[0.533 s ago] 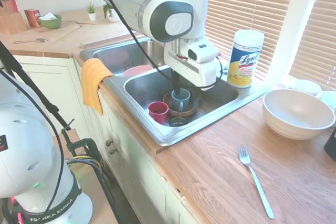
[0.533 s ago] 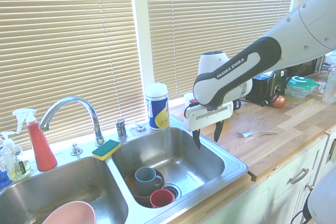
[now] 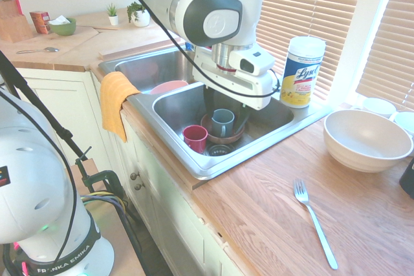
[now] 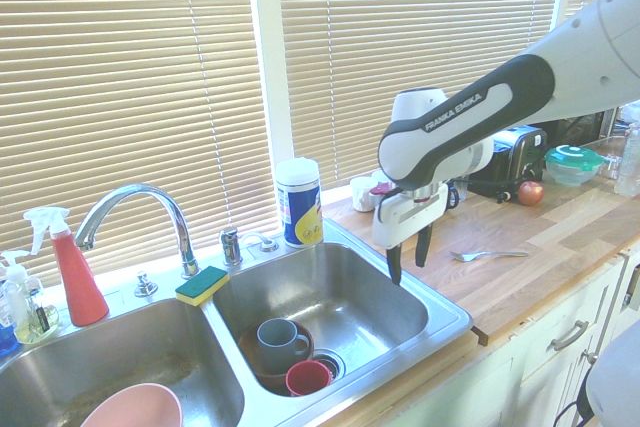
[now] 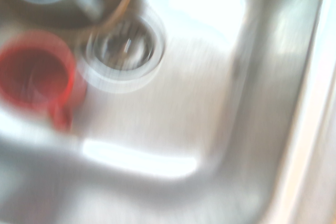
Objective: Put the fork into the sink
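Hanging over the sink (image 4: 440, 319), pincer (image 4: 408, 255) open – empty, wrist view blurred, fork (image 3: 315, 222) on counter.

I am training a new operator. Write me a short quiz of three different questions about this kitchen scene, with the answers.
1. True or false: the fork already lies inside the sink.
2. Multiple choice: what do the gripper fingers hold? A) the fork B) a red cup C) nothing
3. Fill in: in the first exterior view, the fork rests on the wooden counter, in front of the big white ____.

Key
1. False. It lies on the counter, outside the sink.
2. C. In the second exterior view the fingers are apart and empty, over the sink's edge by the counter.
3. bowl
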